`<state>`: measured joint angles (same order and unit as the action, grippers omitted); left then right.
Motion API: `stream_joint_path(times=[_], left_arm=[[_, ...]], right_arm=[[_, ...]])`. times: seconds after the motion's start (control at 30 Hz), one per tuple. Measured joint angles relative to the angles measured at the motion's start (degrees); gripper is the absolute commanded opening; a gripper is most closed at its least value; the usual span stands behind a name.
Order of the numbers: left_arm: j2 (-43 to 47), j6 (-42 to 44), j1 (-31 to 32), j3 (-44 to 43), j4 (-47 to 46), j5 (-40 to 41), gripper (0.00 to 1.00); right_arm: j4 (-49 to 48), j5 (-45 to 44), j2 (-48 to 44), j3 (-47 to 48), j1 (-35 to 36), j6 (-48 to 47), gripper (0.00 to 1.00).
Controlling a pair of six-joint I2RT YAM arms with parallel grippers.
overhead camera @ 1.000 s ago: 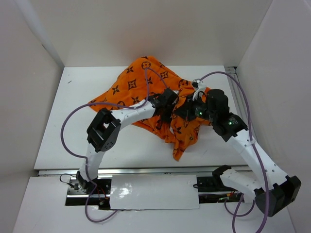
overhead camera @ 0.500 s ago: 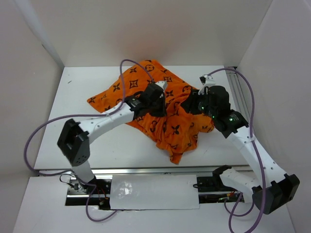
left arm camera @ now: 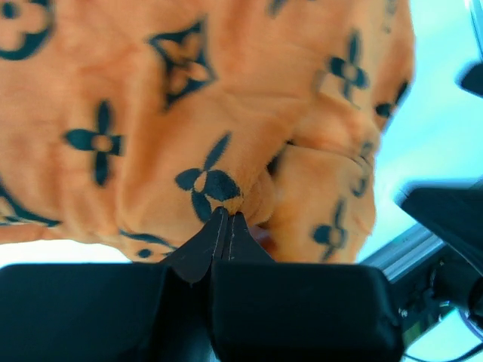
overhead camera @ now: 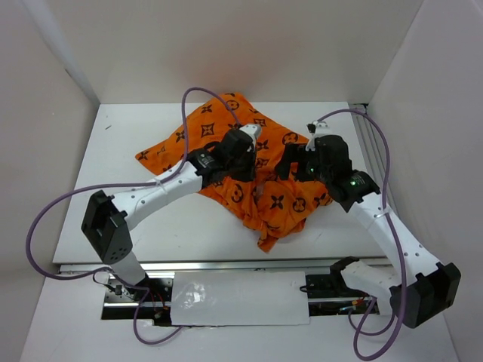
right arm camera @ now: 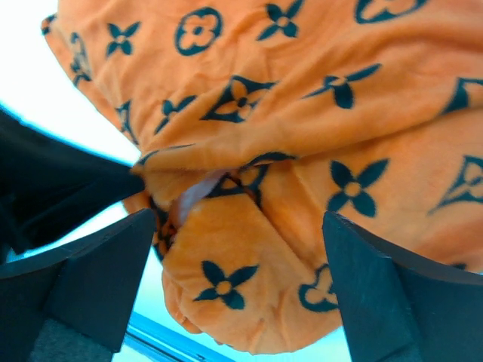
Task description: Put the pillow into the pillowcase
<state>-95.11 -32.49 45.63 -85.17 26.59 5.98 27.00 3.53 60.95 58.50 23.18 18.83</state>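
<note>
Overhead view: the pillowcase [overhead camera: 279,204] lies crumpled in the middle of the table [overhead camera: 128,211]. It is flatter toward the far left and bunched toward the near right, so its long axis runs on that diagonal. You have the left gripper [overhead camera: 247,154] on the middle of the cloth and the right gripper [overhead camera: 293,162] just beside it above the right-hand folds. The bunched section lies between the two, about equally near to each. No pillow is visible; whether it sits under or inside the cloth cannot be told.

Left wrist view: the fingers [left arm camera: 202,250] are pressed together, their tips touching a raised fold of the pillowcase straight ahead. Whether any cloth is nipped between them cannot be confirmed.

Right wrist view: the fingers [right arm camera: 98,279] stand spread wide and hold nothing. A doubled edge of the pillowcase lies between and just beyond them, running across the gap. In my judgement your next grasp turns on that edge, and the right arm is better placed for it.
</note>
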Motion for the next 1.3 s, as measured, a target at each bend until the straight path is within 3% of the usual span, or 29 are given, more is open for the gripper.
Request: stream_joint_path(times=[0.2, 0.4, 0.43, 0.6, 0.7, 0.8, 1.07, 1.13, 1.23, 1.3], left_arm=[[1.6, 2.6, 6.2, 0.3, -1.4, 1.4, 0.00], [4.2, 2.8, 6.3, 0.0, -1.3, 3.6, 0.00], [4.3, 2.8, 6.2, -0.2, -1.3, 4.0, 0.00], [5.4, 4.0, 6.9, -0.2, -1.2, 4.5, 0.00], [5.9, 4.9, 7.8, -0.2, -1.3, 4.7, 0.00], [6.0, 5.5, 8.6, 0.2, -1.5, 4.7, 0.00], [6.1, 5.6, 13.3, 3.7, -3.7, 0.0, 0.01], [5.9, 5.7, 16.3, 5.6, -4.4, -1.8, 0.25], [3.5, 5.0, 18.4, 6.5, -4.5, -6.4, 0.73], [0.9, 4.6, 19.3, 6.5, -4.7, -8.4, 0.86]], right_arm=[[0.2, -1.4, -0.5, -2.4, -0.6, 0.7, 0.92], [-8.3, 1.9, 5.0, -8.2, -1.4, 5.9, 0.92], [-9.5, 2.1, 6.3, -8.3, -1.7, 6.9, 0.81], [-18.2, 2.8, 10.4, -8.3, -3.7, 11.8, 0.58], [-23.9, 3.5, 10.6, -8.3, -6.1, 14.8, 0.58], [-27.3, 3.8, 10.4, -8.2, -7.5, 16.0, 0.46], [-22.2, -0.4, 0.4, -7.9, -8.7, 15.8, 0.53], [-17.7, -4.2, -3.4, -7.4, -8.8, 14.9, 0.59], [-11.2, -10.8, -7.0, -7.3, -9.1, 13.6, 0.71], [-8.0, -13.3, -7.0, -7.3, -9.3, 12.6, 0.76]])
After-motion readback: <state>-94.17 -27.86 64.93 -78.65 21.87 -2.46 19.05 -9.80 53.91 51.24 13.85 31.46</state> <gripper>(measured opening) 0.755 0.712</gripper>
